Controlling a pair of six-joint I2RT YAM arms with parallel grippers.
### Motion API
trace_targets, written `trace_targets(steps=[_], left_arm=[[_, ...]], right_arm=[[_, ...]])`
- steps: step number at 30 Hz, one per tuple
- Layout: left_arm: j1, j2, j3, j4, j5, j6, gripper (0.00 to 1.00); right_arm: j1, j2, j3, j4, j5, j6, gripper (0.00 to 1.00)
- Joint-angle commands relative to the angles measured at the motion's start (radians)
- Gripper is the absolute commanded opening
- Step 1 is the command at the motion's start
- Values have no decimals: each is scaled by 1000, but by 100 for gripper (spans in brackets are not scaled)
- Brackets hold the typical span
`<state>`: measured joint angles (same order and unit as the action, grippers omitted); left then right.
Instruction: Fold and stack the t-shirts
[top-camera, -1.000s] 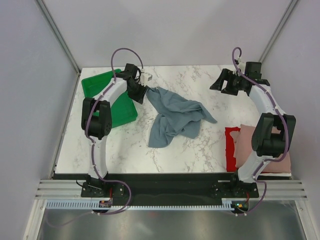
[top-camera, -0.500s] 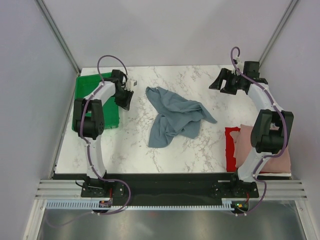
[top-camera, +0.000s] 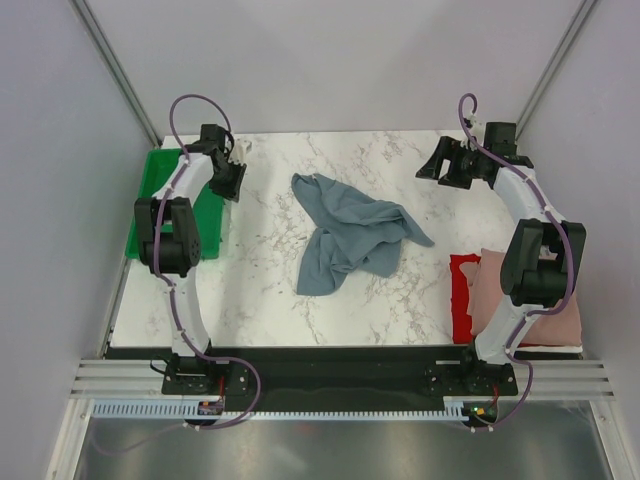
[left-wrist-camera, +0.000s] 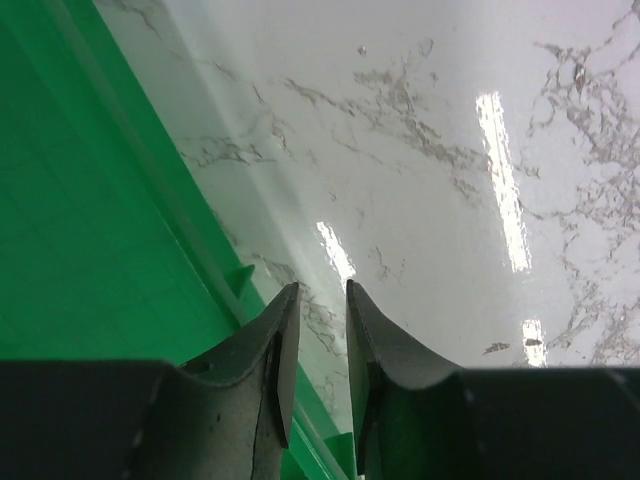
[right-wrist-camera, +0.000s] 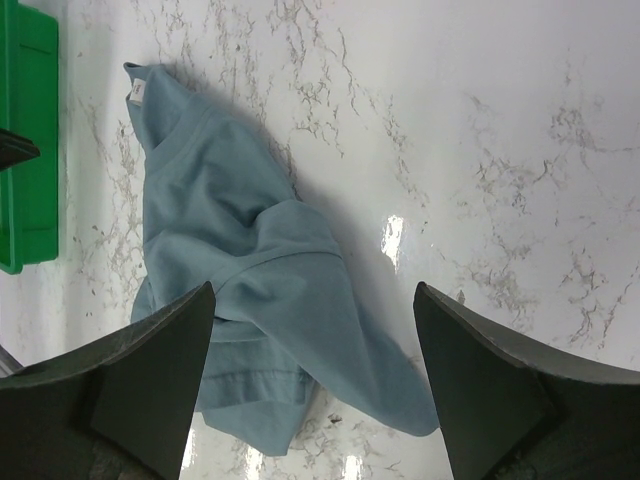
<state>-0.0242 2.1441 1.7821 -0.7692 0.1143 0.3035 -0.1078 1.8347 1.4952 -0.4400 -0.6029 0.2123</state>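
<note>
blue-grey t-shirt (top-camera: 345, 235), green tray (top-camera: 150, 185)

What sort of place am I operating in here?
Probably a lab robot cell, not a home: plain grey wall panels enclose a marble-patterned table, with aluminium rails along its near edge.

Green plastic tray (left-wrist-camera: 90, 250) directly under and left of the left gripper (left-wrist-camera: 320, 290), its rim running right up to the fingertips. White marble table (left-wrist-camera: 450, 150) ahead and right of it. From the right gripper (right-wrist-camera: 312, 290), the tray is far left.
</note>
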Motion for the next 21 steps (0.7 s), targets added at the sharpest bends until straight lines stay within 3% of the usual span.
trace_targets(steps=[1,21], left_arm=[[12,26,82,18,-37,13,33],[116,120,214,-2,-58,60,33]], right_arm=[[7,1,31,34,9,-13,89],[8,-8,20,32,25,-34,89]])
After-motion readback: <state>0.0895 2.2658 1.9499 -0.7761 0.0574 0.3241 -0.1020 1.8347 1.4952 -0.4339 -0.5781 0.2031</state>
